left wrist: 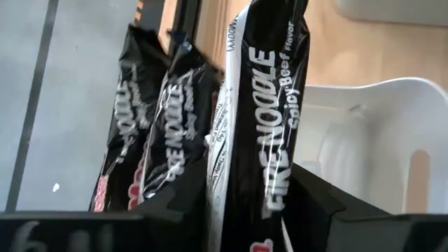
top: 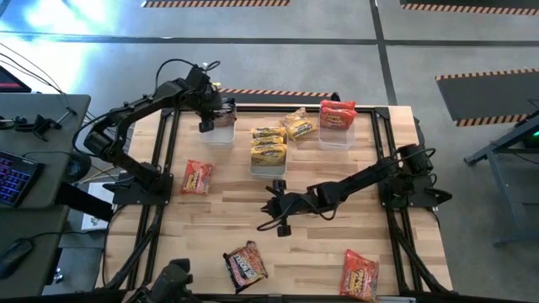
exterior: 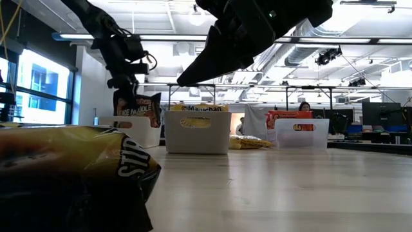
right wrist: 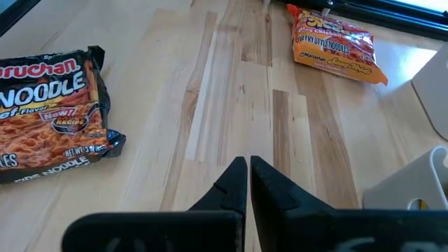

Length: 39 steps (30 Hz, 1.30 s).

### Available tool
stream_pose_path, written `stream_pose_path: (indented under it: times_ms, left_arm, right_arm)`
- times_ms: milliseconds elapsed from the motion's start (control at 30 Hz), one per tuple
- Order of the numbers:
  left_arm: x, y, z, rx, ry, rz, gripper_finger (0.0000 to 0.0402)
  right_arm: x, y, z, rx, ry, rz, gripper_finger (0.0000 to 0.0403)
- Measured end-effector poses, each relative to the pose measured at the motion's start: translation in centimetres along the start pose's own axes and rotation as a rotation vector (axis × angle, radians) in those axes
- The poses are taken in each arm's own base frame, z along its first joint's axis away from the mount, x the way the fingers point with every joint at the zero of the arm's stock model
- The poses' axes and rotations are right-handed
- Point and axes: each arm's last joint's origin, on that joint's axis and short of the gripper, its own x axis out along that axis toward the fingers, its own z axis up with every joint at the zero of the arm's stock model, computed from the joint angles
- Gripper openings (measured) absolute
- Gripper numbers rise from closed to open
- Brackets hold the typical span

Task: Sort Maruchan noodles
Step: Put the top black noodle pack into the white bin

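I find my left gripper (top: 207, 126) over the left bin (top: 221, 133), jaws partly apart, a dark noodle packet (left wrist: 262, 119) upright between them. It is light, crinkly, slippery; grip flat faces. Right gripper (right wrist: 248, 183) closed, empty.

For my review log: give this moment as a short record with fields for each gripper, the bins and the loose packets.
left gripper: over the left bin, a dark packet upright between its fingers
right gripper: shut, empty, low over mid-table
middle bin: yellow packets
right bin: red packets
loose on table: red packet, dark packet, red packet, two yellow packets
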Motion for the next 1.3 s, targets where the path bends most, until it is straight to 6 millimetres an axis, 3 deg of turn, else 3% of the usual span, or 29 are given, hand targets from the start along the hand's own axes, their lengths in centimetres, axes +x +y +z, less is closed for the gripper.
stream_pose_path:
  times_ms: [167, 433, 967, 1300]
  left_arm:
    - [0.0, 0.0, 0.1, -0.004, 0.035, 0.032, 0.0160]
    - [-0.2, -0.5, 1.3, 0.046, 0.063, 0.076, 0.0147]
    - [0.0, -1.3, 1.5, 0.158, 0.115, 0.071, 0.0060]
    - [0.7, -1.5, 1.0, 0.131, 0.131, 0.093, 0.0093]
  right_arm:
    - [0.0, 0.0, 0.0, 0.000, 0.000, 0.000, 0.0002]
    - [0.0, 0.0, 0.0, 0.000, 0.000, 0.000, 0.0002]
    - [0.0, 0.1, 0.0, 0.000, -0.001, 0.035, 0.0002]
    - [0.0, 0.1, 0.0, 0.000, -0.002, 0.041, 0.0002]
